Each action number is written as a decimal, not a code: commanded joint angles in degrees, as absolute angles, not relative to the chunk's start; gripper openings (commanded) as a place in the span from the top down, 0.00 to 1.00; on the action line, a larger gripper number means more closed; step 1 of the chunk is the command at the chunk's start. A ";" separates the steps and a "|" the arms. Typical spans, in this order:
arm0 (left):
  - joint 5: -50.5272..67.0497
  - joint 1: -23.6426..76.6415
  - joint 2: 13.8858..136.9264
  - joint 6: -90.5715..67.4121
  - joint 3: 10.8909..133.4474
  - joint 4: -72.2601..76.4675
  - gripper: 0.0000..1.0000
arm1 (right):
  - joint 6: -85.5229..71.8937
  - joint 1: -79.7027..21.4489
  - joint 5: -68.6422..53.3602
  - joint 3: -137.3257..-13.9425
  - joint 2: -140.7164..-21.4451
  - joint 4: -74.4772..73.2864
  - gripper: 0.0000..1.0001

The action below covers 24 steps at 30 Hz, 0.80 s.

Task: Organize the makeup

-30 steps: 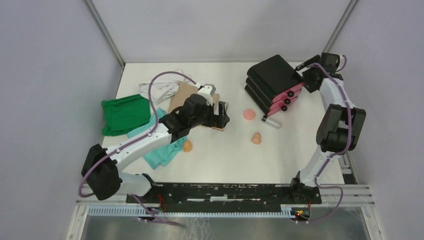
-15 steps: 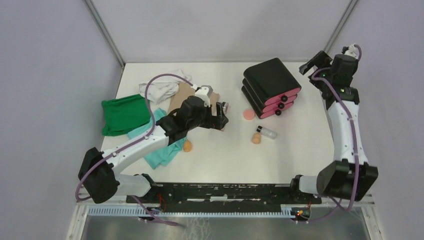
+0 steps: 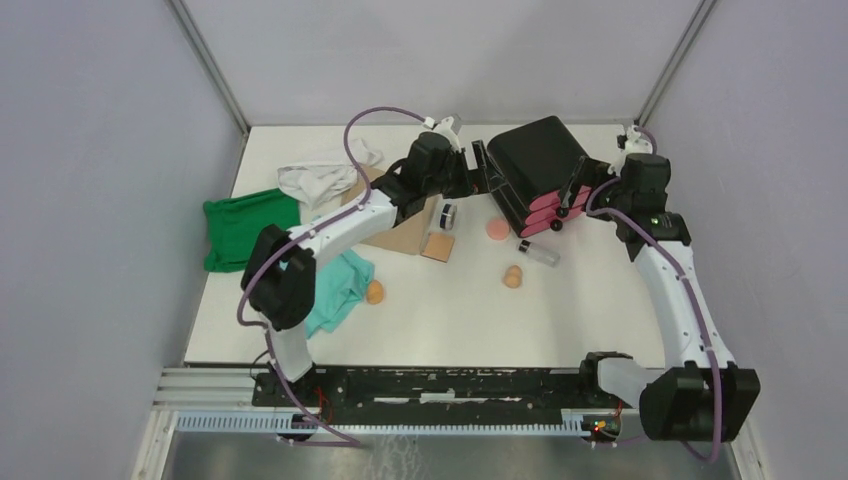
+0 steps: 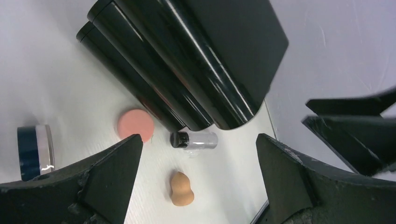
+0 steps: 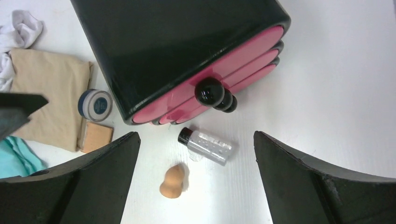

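White table (image 3: pixel 450 330) holds all the makeup loose, none of it in either claw. Nearest the arm bases, at 7 o'clock from the table's middle, a sponge (image 3: pixel 375 292) lies just beside the teal cloth (image 3: pixel 340 285). A second sponge (image 3: pixel 513 277) sits at 4 o'clock, apart from the other items. At its 1 o'clock the vial (image 3: pixel 538 251) lies on its side, black cap pointing to 10 o'clock, close to the box front. The pad (image 3: pixel 438 247) lies flat near the middle, at the edge of the tan cloth (image 3: pixel 400 225). The jar (image 3: pixel 447 216) sits at the pad's 12 o'clock, beside the same cloth. The puff (image 3: pixel 497 229) lies at 3 o'clock of the jar, just by the box's near corner. A green cloth (image 3: pixel 245 230) is at the table's 9 o'clock and a white cloth (image 3: pixel 320 180) at 11.

The box (image 3: pixel 540 155) stands at 1 o'clock. Its three pink drawers are all pushed in, their black knobs facing 5 o'clock, so what they hold is hidden.

The left gripper (image 3: pixel 480 175) is at the box's 9 o'clock side with its fingers spread wide; I cannot tell whether it touches the box. The right gripper (image 3: pixel 578 192) hangs by the knobs at the box's 4 o'clock, fingers likewise wide apart.
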<state>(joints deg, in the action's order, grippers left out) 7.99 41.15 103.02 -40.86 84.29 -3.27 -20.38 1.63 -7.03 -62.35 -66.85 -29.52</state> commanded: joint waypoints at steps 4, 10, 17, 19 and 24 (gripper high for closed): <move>14.49 38.78 111.19 -46.93 91.30 3.48 0.01 | -17.23 1.78 1.83 -55.51 -59.09 -21.62 0.00; 17.89 38.05 116.46 -51.72 94.82 7.17 0.01 | -13.90 1.76 0.97 -58.65 -63.16 -26.82 0.02; 20.78 38.15 126.33 -48.06 106.84 4.29 0.01 | -13.13 1.84 -4.53 -55.89 -64.61 -23.28 0.10; 22.64 38.02 129.51 -47.50 110.68 3.13 0.01 | -12.71 1.86 -4.48 -54.38 -64.53 -22.06 0.10; 22.33 36.98 134.50 -45.18 118.21 -0.63 0.01 | -9.58 1.81 -7.08 -50.96 -64.69 -16.52 0.09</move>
